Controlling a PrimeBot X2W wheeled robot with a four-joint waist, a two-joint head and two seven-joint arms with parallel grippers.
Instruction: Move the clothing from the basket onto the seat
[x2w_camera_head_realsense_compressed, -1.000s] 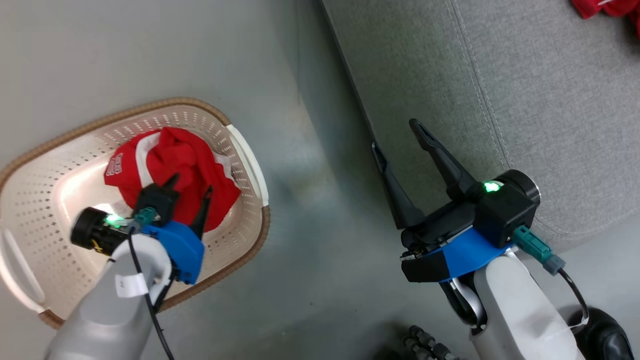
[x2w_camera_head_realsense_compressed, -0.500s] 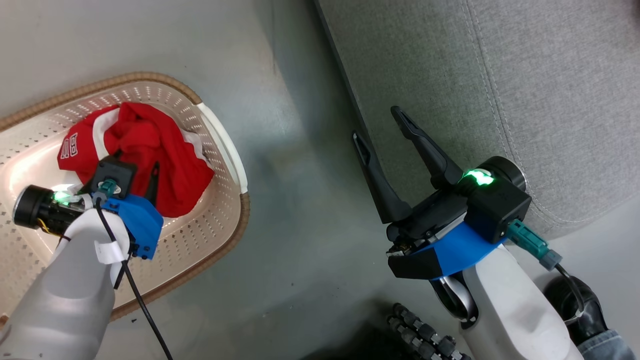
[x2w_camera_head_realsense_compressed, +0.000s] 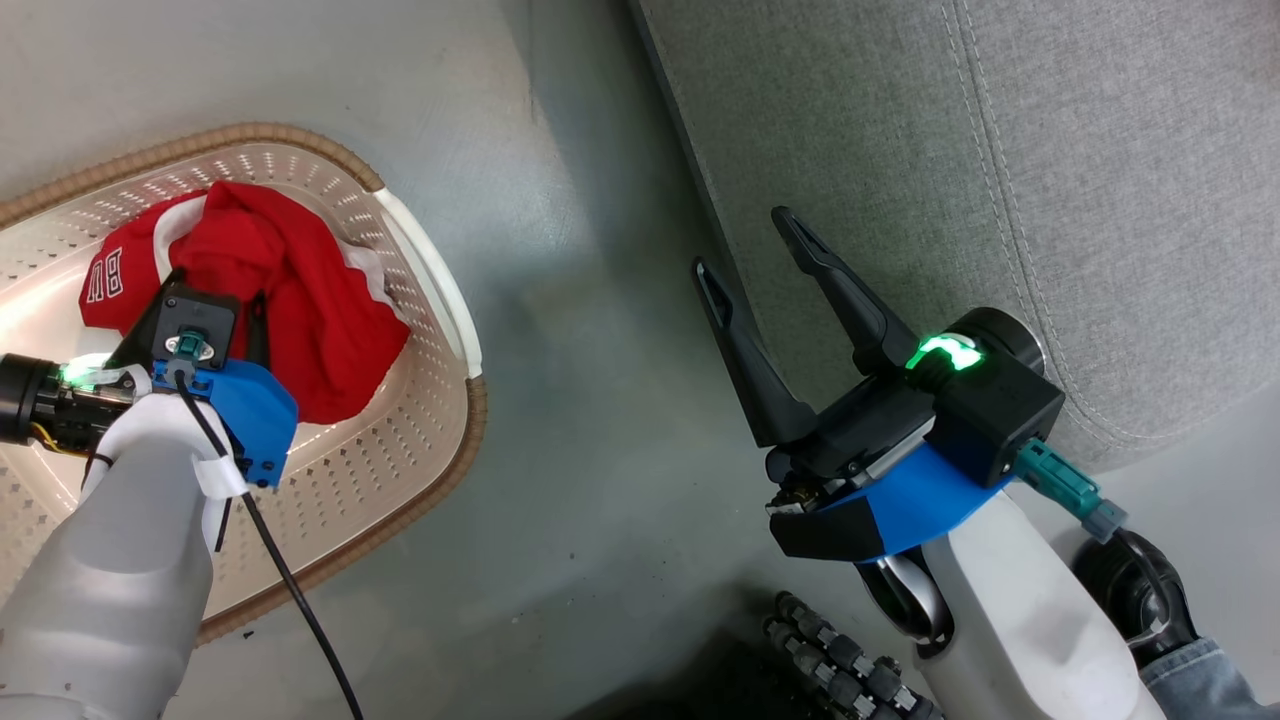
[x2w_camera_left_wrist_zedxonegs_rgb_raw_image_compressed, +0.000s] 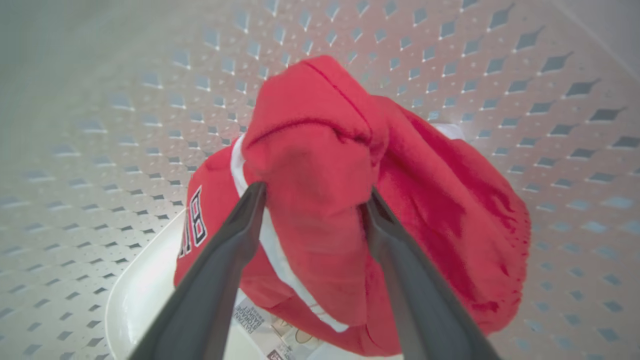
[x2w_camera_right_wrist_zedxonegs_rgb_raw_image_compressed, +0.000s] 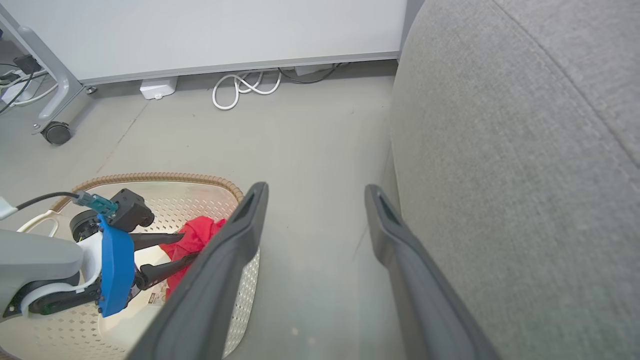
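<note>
Now, from the head: frames everything differently than a second ago, through camera movement, cutting the basket (x2w_camera_head_realsense_compressed: 440, 470) off at the left border. Finds the left gripper (x2w_camera_head_realsense_compressed: 218, 290) deeper inside the basket than before, down in the clothing (x2w_camera_head_realsense_compressed: 300, 330) rather than above it. Hides most of its fingers behind the gripper's own black and blue body, leaving the grip unreadable from up here. Places the right gripper (x2w_camera_head_realsense_compressed: 740, 240) well right of the basket, spread wide and holding nothing, over grey floor (x2w_camera_head_realsense_compressed: 600, 350) by the edge of the seat (x2w_camera_head_realsense_compressed: 1000, 150). Catches a ribbed black hose (x2w_camera_head_realsense_compressed: 840, 660), a black shoe (x2w_camera_head_realsense_compressed: 1110, 590) and a denim cuff (x2w_camera_head_realsense_compressed: 1190, 680) far right of the basket, partly cropped.

Next, from the left wrist: looks at perforated basket wall all round. Shows both fingers (x2w_camera_left_wrist_zedxonegs_rgb_raw_image_compressed: 235, 235) pressed against a thick bunched fold of the clothing, still open around it. Reads white letters (x2w_camera_left_wrist_zedxonegs_rgb_raw_image_compressed: 195, 227) only in part, and finds a printed label (x2w_camera_left_wrist_zedxonegs_rgb_raw_image_compressed: 255, 315) on the basket bottom half covered by red fabric.

Lastly, from the right wrist: looks out between two widely parted, empty fingers. Sets the seat right of the basket, apart from it, bare floor between. Picks out, beyond the basket, a white cable coil (x2w_camera_right_wrist_zedxonegs_rgb_raw_image_compressed: 245, 87), a small white box (x2w_camera_right_wrist_zedxonegs_rgb_raw_image_compressed: 157, 87) and a castor wheel (x2w_camera_right_wrist_zedxonegs_rgb_raw_image_compressed: 56, 132) along a pale wall (x2w_camera_right_wrist_zedxonegs_rgb_raw_image_compressed: 225, 30).
</note>
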